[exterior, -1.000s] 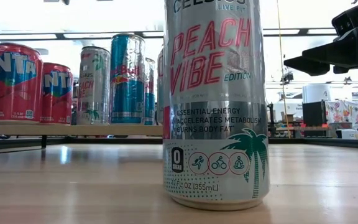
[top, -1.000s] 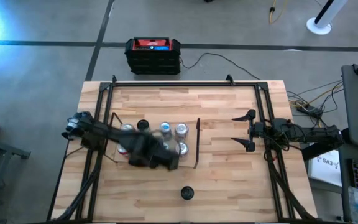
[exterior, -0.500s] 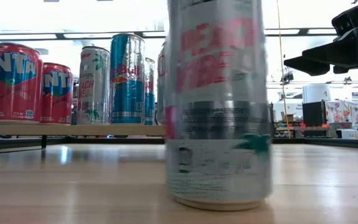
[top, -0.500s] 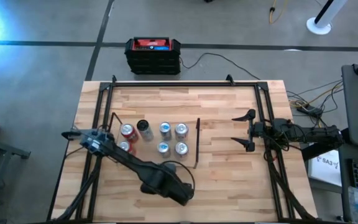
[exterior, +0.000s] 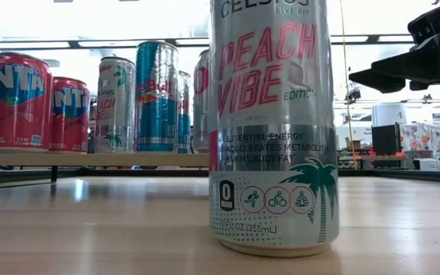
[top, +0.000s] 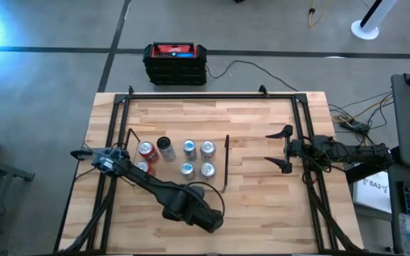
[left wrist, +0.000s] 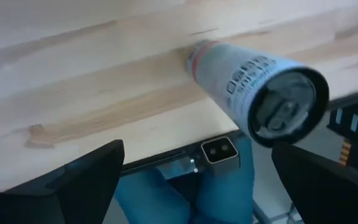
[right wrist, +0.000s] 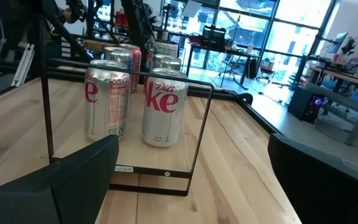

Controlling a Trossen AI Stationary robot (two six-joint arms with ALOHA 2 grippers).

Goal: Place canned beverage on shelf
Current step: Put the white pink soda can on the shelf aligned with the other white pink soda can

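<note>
Canned beverage upright between the open left gripper's fingers.

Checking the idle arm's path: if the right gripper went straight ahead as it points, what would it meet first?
Probably the shelf's thin black upright bar; the right gripper points at it, with Diet Coke cans just behind.

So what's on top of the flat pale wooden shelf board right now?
Seven upright cans stand on the pale wooden shelf board: two red Fanta cans, two teal cans and silver ones. The left arm partly covers one red can.
</note>
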